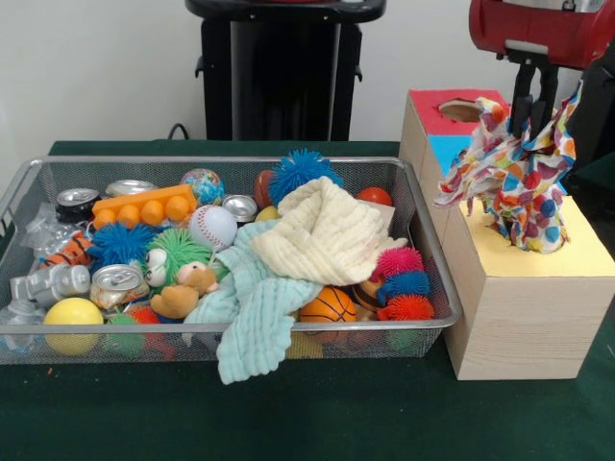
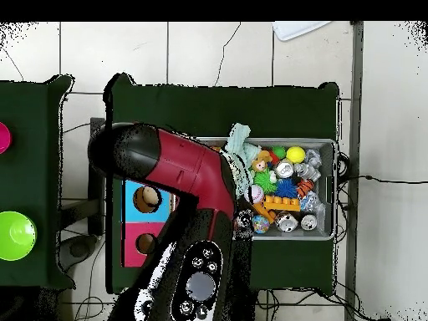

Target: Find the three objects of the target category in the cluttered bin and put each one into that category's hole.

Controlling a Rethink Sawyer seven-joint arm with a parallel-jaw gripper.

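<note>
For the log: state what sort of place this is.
Probably a robotics lab test bench: a green-covered table holding a wire basket of toys and cans, wooden boxes with sorting holes, a red arm dangling spotted cloth.

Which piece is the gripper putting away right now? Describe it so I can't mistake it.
Look at the yellow top of the largest wooden box, right of the wire bin. The spotted cloth hangs from the gripper above it, its lower end at the hole. Unlike the bin's plain cream cloth and mint cloth, it's white with multicoloured spots.
</note>
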